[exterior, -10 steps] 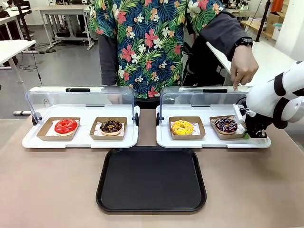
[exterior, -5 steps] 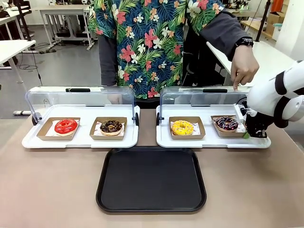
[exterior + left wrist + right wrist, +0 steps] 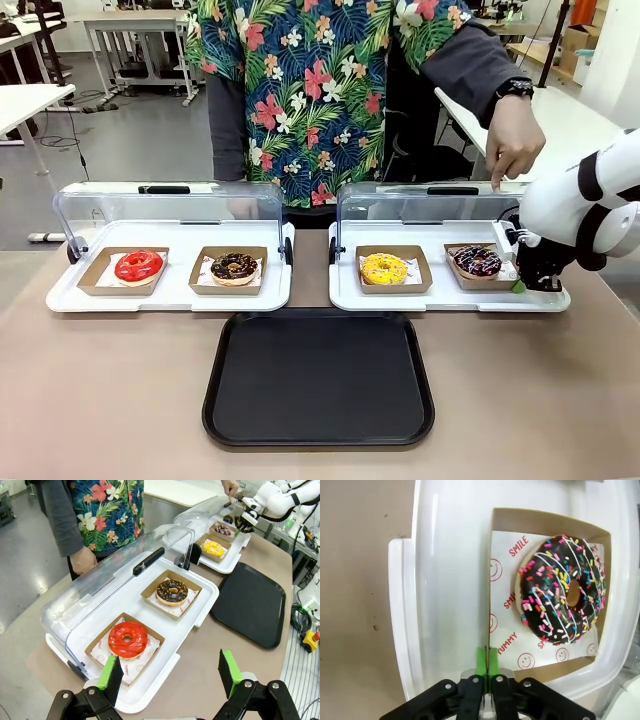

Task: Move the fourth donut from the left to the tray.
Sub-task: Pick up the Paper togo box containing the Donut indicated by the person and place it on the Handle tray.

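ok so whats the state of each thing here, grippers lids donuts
right gripper, shut on the cardboard holder wall
left gripper, open, holding nothing
fourth donut, in its holder on the right white tray
left lid, raised
right lid, raised, person's hand at its top edge
black tray, flat on the table

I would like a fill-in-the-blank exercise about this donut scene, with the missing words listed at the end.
1. The right claw is ___ on the edge of the cardboard holder under the sprinkled chocolate donut.
2. The neighbouring donut on the same white tray is ___.
3. The left claw stands ___.
4. The big tray nearer the robot is ___.
Missing words: shut, yellow, open, black.
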Controlling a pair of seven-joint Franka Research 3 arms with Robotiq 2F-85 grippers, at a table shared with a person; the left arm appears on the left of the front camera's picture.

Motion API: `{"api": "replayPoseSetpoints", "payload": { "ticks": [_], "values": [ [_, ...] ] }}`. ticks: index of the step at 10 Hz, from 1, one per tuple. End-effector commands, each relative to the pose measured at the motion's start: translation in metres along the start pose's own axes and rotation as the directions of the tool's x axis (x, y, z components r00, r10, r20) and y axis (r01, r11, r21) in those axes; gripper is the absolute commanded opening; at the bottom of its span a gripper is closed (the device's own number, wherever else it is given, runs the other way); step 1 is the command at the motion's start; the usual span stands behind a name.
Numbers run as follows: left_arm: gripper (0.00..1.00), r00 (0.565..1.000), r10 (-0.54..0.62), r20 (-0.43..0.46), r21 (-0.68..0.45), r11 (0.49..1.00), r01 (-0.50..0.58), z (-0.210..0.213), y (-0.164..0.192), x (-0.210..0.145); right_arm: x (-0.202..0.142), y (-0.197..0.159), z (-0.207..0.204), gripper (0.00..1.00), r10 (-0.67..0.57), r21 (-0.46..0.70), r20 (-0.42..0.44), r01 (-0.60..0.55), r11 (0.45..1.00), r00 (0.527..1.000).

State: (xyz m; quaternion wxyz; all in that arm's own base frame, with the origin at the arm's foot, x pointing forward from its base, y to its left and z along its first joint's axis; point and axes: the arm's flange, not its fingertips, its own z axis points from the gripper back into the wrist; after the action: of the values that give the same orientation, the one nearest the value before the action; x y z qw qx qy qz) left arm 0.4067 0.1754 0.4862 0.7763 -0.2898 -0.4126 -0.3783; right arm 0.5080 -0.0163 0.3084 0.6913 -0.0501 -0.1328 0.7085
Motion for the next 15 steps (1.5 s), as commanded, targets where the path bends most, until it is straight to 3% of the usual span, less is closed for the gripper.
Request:
{"api": "replayPoseSetpoints", "payload": {
  "ticks": [1, 5, 7, 11, 12, 15],
  "values": [
    [1.0, 1.0, 0.0, 0.027, -0.002, 1.0, 0.0, 0.0, -0.001, 0.002, 0.019, 0.013, 0.029, 0.02, -0.021, -0.082, 0.014, 0.022, 0.996, 1.0],
    [1.0, 1.0, 0.0, 0.027, -0.002, 1.0, 0.0, 0.0, -0.001, 0.002, 0.067, 0.044, 0.073, 0.02, -0.113, -0.117, 0.106, 0.125, 0.985, 0.988],
    [1.0, 1.0, 0.0, 0.027, -0.002, 1.0, 0.0, 0.0, -0.001, 0.002, 0.102, 0.07, 0.083, 0.02, -0.164, -0.135, 0.089, 0.175, 0.975, 0.982],
    [1.0, 1.0, 0.0, 0.027, -0.002, 1.0, 0.0, 0.0, -0.001, 0.002, 0.167, 0.113, 0.075, 0.02, -0.077, -0.063, 0.095, 0.083, 0.995, 0.993],
    [1.0, 1.0, 0.0, 0.027, -0.002, 1.0, 0.0, 0.0, -0.001, 0.002, 0.151, 0.069, 0.08, 0.02, -0.111, -0.083, 0.117, 0.122, 0.989, 0.987],
    [1.0, 1.0, 0.0, 0.027, -0.002, 1.0, 0.0, 0.0, -0.001, 0.002, 0.151, 0.069, 0.08, 0.02, -0.111, -0.083, 0.117, 0.122, 0.989, 0.987]
  ]
}}
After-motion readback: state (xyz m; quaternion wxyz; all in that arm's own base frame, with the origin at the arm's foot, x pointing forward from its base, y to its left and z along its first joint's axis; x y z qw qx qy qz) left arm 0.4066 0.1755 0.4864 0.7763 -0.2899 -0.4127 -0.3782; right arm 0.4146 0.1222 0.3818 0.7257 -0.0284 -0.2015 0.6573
